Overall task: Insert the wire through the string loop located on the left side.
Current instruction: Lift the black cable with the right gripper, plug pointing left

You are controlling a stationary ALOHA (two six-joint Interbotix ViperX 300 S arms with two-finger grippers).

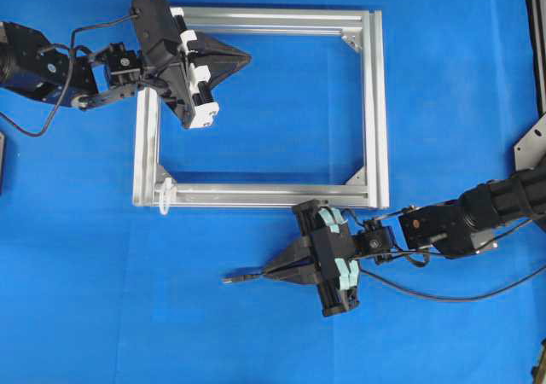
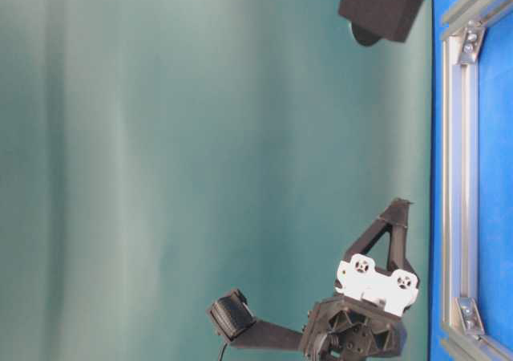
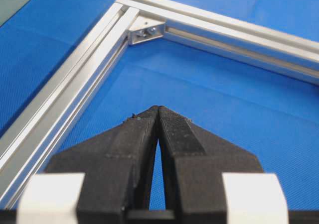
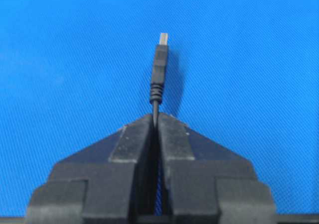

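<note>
The wire is a thin black cable ending in a dark plug with a metal tip. My right gripper is shut on the wire just behind the plug, which sticks out ahead of the fingertips. In the overhead view the plug points left, below the silver frame, with my right gripper behind it. The whitish string loop sits at the frame's lower left corner. My left gripper is shut on nothing over the frame's upper left part. In its own wrist view the left gripper hangs above blue mat.
The aluminium frame lies flat on the blue mat, with corner brackets inside its corners. A dark block and the left gripper show in the table-level view. Black arm cables trail at the right.
</note>
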